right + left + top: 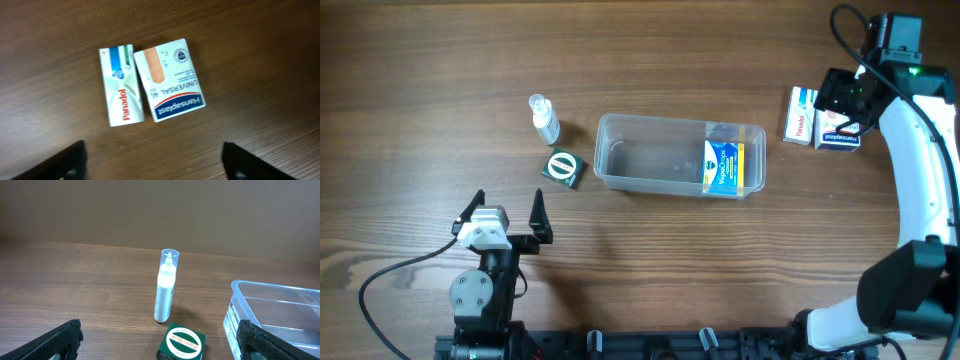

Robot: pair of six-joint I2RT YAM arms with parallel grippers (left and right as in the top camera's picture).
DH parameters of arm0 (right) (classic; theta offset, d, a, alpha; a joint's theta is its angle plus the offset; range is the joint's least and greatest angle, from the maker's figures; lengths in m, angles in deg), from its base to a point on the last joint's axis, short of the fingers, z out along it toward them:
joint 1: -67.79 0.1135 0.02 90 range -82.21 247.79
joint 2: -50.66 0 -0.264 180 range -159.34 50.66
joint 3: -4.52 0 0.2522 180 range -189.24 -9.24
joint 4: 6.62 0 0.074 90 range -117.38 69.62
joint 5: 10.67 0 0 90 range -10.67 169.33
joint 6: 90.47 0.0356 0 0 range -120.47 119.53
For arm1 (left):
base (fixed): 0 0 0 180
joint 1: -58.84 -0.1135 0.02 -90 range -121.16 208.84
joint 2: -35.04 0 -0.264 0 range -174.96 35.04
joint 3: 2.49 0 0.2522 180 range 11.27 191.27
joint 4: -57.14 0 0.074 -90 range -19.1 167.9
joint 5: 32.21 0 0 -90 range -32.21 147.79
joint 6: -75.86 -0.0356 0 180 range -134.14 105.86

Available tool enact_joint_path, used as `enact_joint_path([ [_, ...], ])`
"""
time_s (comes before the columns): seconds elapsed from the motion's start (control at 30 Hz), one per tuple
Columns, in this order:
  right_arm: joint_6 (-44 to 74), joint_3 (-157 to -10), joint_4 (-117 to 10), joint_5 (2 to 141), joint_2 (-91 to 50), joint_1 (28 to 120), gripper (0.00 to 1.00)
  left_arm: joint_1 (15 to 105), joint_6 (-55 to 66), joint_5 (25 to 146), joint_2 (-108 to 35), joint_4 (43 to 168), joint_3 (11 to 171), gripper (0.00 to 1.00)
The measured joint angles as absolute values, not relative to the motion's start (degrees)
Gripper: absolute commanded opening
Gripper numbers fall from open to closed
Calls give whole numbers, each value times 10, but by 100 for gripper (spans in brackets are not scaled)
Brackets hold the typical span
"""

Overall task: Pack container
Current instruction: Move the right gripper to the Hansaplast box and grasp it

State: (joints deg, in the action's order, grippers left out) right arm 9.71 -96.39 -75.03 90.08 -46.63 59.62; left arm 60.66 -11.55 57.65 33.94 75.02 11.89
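Now, right gripper [152, 150]: spread wide, empty.
Boxes: Hansaplast box [167, 80] and Panadol box [121, 85] at its 12 o'clock, long axes roughly 12-to-6 in wrist view.
Container [640, 160]: table centre, 9 o'clock from that claw overhead.

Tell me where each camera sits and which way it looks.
Overhead: above the table, looking straight down at the container; left arm and right arm show.
Left wrist: on the left arm, looking forward at the spray bottle; own fingertips frame the bottom.
Right wrist: on the right arm, looking down at the Panadol box; own fingertips at bottom corners.
Shared: overhead and left wrist both show the container.
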Motion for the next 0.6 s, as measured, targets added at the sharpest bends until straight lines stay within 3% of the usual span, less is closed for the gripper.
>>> enact_joint_path([
  [0.6,-98,-964,-670,825,-605,514,100,607,-115,576,339,750,119,100],
])
